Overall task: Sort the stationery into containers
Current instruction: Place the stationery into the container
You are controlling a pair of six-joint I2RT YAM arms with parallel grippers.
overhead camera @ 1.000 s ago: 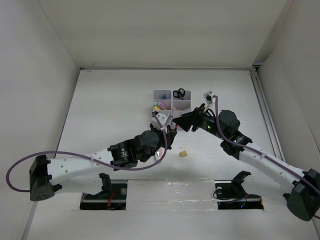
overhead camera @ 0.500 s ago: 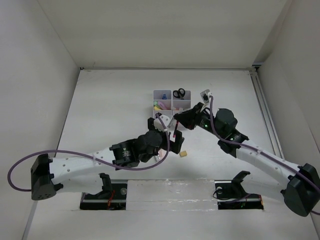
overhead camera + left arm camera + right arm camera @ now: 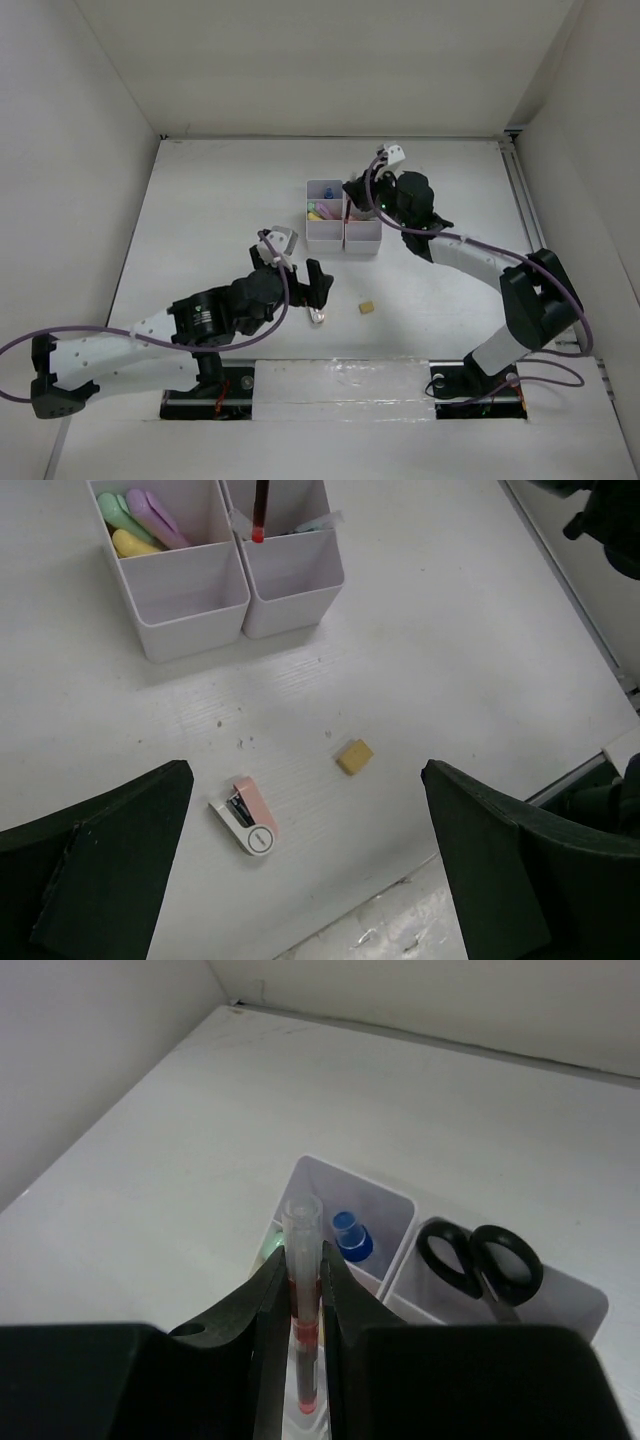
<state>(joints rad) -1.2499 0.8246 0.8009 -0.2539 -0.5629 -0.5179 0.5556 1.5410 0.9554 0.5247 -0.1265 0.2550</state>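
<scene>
The right tool (image 3: 303, 1272) clenches the red pen (image 3: 302, 1228) upright, tip down over the organiser (image 3: 195, 620) beneath it, probably so it can drop into a compartment. The left tool (image 3: 305, 780) hangs released. Below its wide jaws, the pink stapler (image 3: 245, 815) and tan eraser (image 3: 354, 756) lie unsorted on the tabletop (image 3: 450, 660).

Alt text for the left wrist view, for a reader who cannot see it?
The open left gripper hovers above a white table where a pink stapler and a tan eraser cube lie apart. Farther off stands a white organiser with pastel markers in one compartment and a red pen upright over the next.
</scene>
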